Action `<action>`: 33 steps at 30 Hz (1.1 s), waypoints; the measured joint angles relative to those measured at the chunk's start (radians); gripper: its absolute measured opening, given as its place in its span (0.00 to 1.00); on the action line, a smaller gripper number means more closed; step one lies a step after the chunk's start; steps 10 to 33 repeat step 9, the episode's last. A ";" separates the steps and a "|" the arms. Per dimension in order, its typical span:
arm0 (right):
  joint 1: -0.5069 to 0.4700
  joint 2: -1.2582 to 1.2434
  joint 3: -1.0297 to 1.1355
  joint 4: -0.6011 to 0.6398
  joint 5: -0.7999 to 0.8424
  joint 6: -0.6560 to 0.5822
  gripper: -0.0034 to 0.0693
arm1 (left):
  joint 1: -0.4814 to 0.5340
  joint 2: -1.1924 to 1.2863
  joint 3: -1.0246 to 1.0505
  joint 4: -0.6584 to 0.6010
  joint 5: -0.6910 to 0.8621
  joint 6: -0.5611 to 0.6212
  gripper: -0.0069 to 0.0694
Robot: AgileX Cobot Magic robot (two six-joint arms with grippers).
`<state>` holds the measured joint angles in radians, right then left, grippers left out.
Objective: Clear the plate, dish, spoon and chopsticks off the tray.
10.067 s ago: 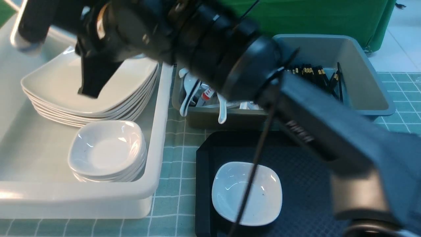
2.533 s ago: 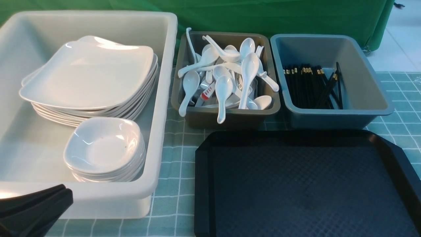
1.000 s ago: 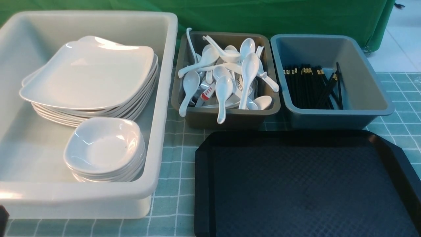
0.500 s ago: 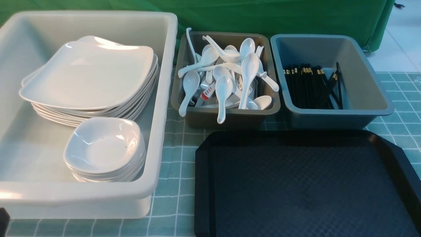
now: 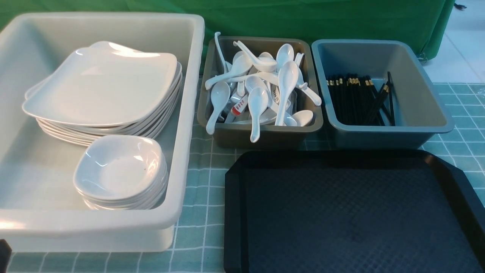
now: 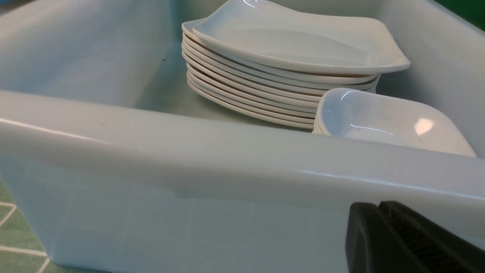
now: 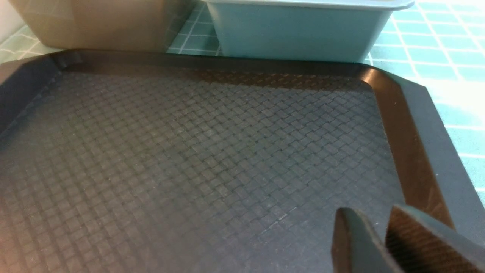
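The black tray [image 5: 235,212] lies at the front right with nothing on its textured floor [image 7: 189,151]. A large white plate [image 5: 102,87] tops the plate stack in the white bin [image 5: 189,113], and a small deep dish [image 5: 119,168] tops the dish stack in front of it. White spoons [image 5: 261,94] lie heaped in the brown bin; I cannot tell which one is the task's spoon. Black chopsticks [image 5: 356,100] lie in the blue-grey bin. My left gripper [image 6: 379,205] is shut and empty, low outside the white bin's near wall [image 6: 189,151]. My right gripper [image 7: 373,212] hovers over the tray's corner, slightly open and empty.
The brown bin [image 5: 261,134] and the blue-grey bin [image 5: 379,136] stand side by side just behind the tray. The white bin fills the left side. A checked green cloth [image 5: 204,189] covers the table. A dark sliver of the left arm [image 5: 3,254] shows at the bottom left corner.
Ten seconds ago the dish lay on the tray and an arm reached over the white bin. Now the dish tops its stack and the arms have withdrawn. Nothing moved in the last second.
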<state>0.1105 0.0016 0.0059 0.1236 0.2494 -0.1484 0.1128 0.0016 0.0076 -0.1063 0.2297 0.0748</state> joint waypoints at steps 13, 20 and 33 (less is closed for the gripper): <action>0.000 0.000 0.000 0.001 0.000 0.001 0.33 | 0.000 0.000 0.000 0.000 0.000 0.002 0.11; 0.000 0.000 0.000 0.001 0.000 0.001 0.33 | 0.000 0.000 0.000 0.000 0.000 0.002 0.11; 0.000 0.000 0.000 0.001 0.000 0.001 0.33 | 0.000 0.000 0.000 0.000 0.000 0.002 0.11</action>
